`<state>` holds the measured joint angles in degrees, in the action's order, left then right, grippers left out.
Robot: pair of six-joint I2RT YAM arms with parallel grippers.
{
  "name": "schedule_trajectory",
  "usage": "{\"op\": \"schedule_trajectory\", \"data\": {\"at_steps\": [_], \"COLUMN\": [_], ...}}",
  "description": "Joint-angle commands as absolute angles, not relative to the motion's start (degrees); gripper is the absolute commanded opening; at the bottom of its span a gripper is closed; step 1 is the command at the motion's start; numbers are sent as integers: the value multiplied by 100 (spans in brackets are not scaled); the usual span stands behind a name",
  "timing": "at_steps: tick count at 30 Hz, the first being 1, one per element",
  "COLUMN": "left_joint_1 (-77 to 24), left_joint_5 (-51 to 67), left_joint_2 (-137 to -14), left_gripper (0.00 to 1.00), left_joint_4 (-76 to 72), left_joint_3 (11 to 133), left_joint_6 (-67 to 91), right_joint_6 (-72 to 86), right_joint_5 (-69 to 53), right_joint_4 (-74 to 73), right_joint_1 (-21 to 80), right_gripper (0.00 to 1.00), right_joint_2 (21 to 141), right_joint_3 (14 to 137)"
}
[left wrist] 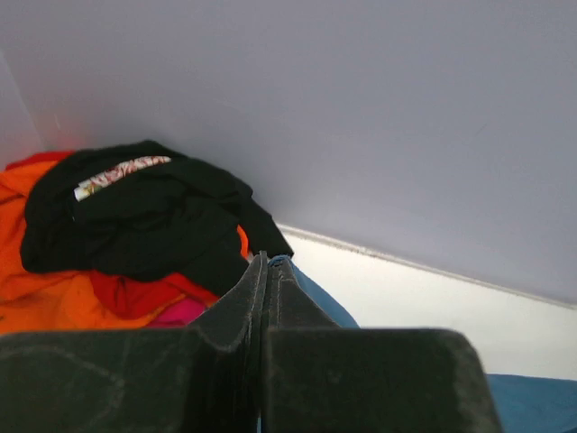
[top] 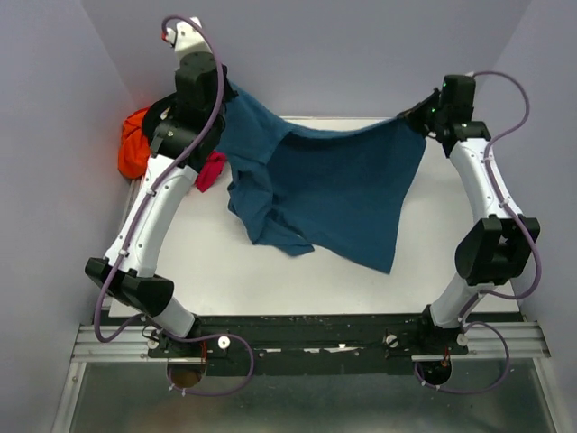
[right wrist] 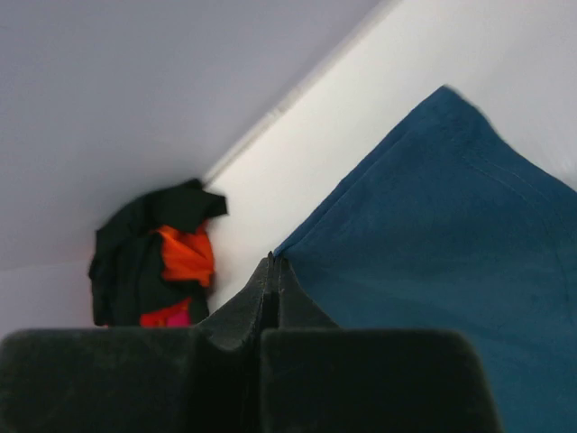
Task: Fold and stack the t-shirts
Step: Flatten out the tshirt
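Pinching teal t-shirt (top: pixel 343 189): left tool (left wrist: pixel 268 267), right tool (right wrist: pixel 272 264).

Left tool (left wrist: pixel 268 267) pinches teal-blue shirt (left wrist: pixel 536 406) — black shirt (left wrist: pixel 153 225) heaped on orange shirt (left wrist: pixel 36 298).

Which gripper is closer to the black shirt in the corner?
Left. The left gripper is right beside the black shirt; the right gripper is across the table, far right.

White surface (top: pixel 207 271), evenly lit. Pale lavender walls (top: pixel 361 54) enclose three sides. Aluminium rail (top: pixel 99 343) runs along near edge.
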<state>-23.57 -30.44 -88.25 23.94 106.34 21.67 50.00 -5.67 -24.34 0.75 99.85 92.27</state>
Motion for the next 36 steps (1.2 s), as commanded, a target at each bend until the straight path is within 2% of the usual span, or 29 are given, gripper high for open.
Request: {"op": "schedule_trajectory", "data": {"at_steps": [1, 4, 10, 16, 21, 25, 29, 31, 36], "left_joint_1": [-2233, -2224, -2232, -2232, -2232, -2232, -2232, -2224, -2215], "left_joint_5": [-3208, -3129, -2813, -2629, -2268, -1847, -1705, -1670, -1819], "left_joint_2": [-9000, -8773, -7464, -7103, -6400, -6731, -8091, -8480, -9473], "left_gripper": [0, 0, 0, 0, 0, 0, 0, 0, 0], "left_joint_4": [3154, 3322, 2760, 3489, 3183, 2726, 2716, 2515, 1838], "left_joint_3": [12205, 12411, 11084, 12049, 11489, 11636, 12532, 12595, 12567], "left_joint_6": [1846, 1819, 1863, 1749, 1968, 1916, 1889, 1968, 2013], "right_joint_6": [4413, 4123, 3666, 3349, 3402, 3287, 3322, 3410, 3673], "right_joint_5": [-325, -150, -114, -237, -299, -27, 324, 395, -60], "right_joint_4": [-3102, -3182, -2857, -2953, -3181, -3567, -3735, -3718, -3551], "right_joint_1": [-105, -105, -105, -114, -114, -105, -114, -114, -149], "right_gripper": [1, 1, 1, 1, 1, 1, 1, 1, 1], "right_joint_2": [9581, 9081, 7316, 5803, 4870, 5149, 6001, 6414, 7670], "right_joint_3": [10492, 10644, 9678, 9791, 9597, 10062, 10432, 10424, 10712]}}
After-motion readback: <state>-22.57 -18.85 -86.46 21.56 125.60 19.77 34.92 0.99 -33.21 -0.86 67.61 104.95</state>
